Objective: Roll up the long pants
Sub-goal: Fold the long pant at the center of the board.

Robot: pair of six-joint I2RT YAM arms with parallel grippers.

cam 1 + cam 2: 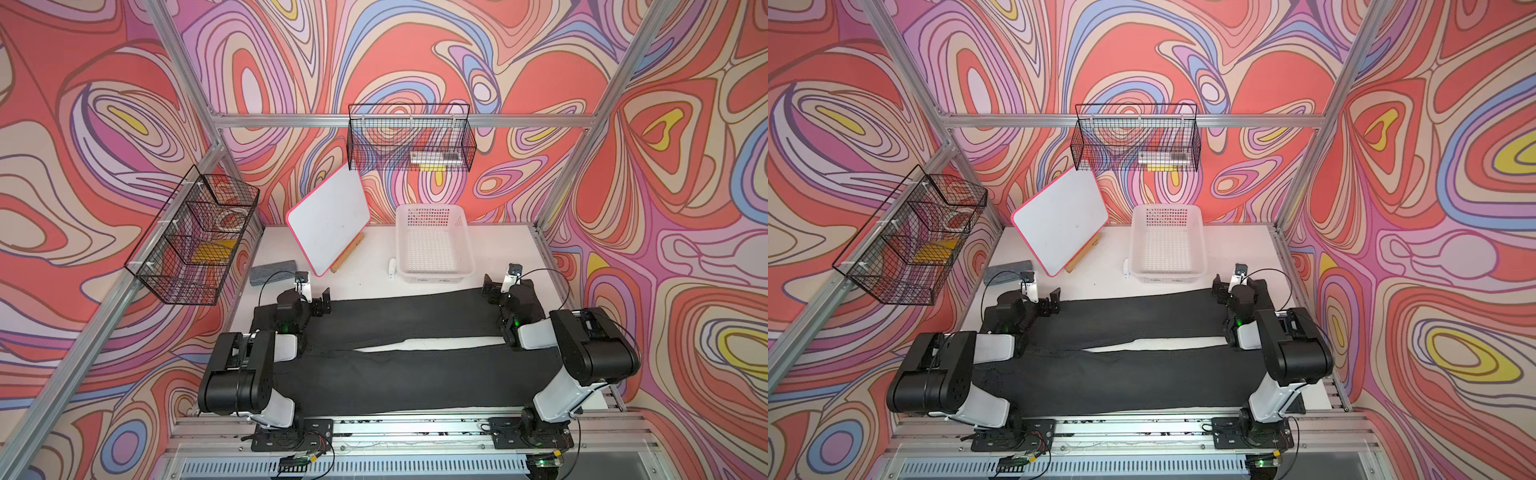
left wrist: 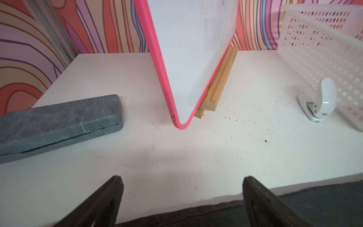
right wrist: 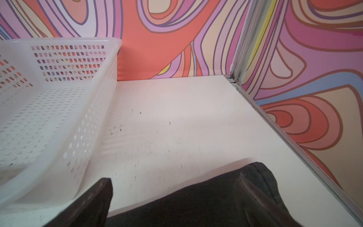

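Observation:
The long pants (image 1: 415, 374) are black and lie flat across the white table in both top views, waist at the left and two legs running right, with a narrow gap between the legs. My left gripper (image 1: 323, 303) hovers open over the far edge of the pants near the waist; in the left wrist view the gripper (image 2: 182, 178) spans bare table with the dark cloth edge (image 2: 196, 215) just below it. My right gripper (image 1: 491, 291) is open at the far leg's hem; in the right wrist view one finger (image 3: 253, 196) lies over the cloth (image 3: 196, 206), and nothing is gripped.
Behind the pants stand a white perforated basket (image 1: 436, 277), a pink-framed whiteboard (image 1: 328, 224) on a wooden stand, a grey block (image 1: 274, 271) and a small white hole punch (image 1: 392, 267). Black wire baskets (image 1: 195, 232) hang on the left and back walls. Aluminium frame rails border the table.

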